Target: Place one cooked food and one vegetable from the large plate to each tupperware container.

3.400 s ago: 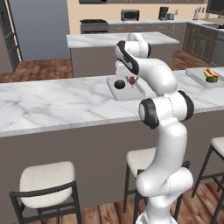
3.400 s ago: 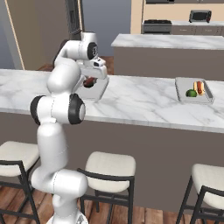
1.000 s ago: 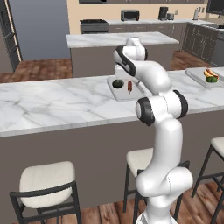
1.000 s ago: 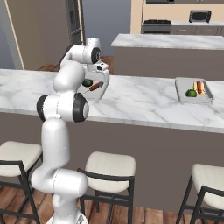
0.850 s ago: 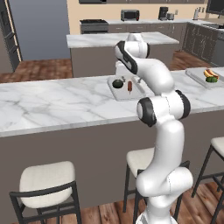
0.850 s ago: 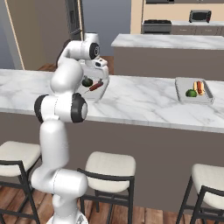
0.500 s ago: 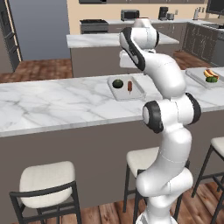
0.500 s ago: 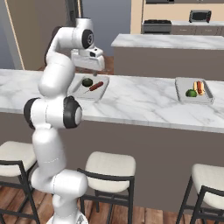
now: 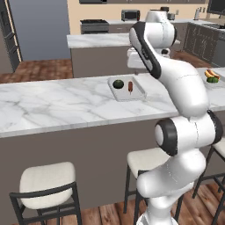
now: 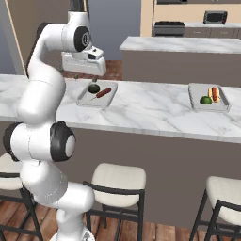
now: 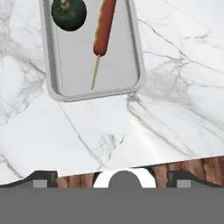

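Gripper (image 10: pixel 95 75) is hanging high above the near tray (image 10: pixel 97 98) with its fingers spread wide and holding nothing, so you're looking at a finished drop: a dark green vegetable (image 11: pixel 68 14) and a skewered sausage (image 11: pixel 104 28) are lying side by side inside it. The second tray (image 10: pixel 209 98) is sitting well apart along the counter (image 10: pixel 150 113), carrying a green item and a hot dog in a bun. Keep lifting straight up so you're clearing the rim without nudging anything. You're not getting the large plate in these views.
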Controlling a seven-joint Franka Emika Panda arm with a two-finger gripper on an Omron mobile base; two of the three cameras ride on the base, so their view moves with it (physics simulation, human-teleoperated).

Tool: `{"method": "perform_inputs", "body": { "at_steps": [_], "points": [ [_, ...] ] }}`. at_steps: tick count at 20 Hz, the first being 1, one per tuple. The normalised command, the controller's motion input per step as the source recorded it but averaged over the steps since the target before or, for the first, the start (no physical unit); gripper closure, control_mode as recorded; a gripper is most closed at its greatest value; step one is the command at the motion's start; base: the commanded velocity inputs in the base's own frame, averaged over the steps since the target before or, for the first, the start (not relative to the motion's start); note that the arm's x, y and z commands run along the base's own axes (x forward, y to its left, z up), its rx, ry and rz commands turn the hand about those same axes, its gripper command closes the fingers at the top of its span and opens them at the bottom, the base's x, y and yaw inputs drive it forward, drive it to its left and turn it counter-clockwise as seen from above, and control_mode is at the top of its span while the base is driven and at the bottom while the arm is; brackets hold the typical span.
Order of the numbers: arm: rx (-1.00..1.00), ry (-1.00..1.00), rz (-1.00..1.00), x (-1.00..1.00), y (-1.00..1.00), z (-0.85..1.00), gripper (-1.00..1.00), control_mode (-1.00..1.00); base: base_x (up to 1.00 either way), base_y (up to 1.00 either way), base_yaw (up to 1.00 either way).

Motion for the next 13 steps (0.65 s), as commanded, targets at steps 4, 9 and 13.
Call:
{"method": "perform_inputs", "body": {
  "at_steps": [4,9,13],
  "points": [
    [0.0,-0.07,0.15,-1.0,0.0,0.0,-1.0,-1.0,0.0,0.0,0.0],
    [0.0,-0.01,0.13,-0.96,0.0,-0.37,-1.0,-1.0,0.0,0.0,0.0],
    [-0.01,0.01,0.06,-0.41,0.0,-0.65,-1.0,-1.0,0.0,0.0,0.0]
  ]
}}
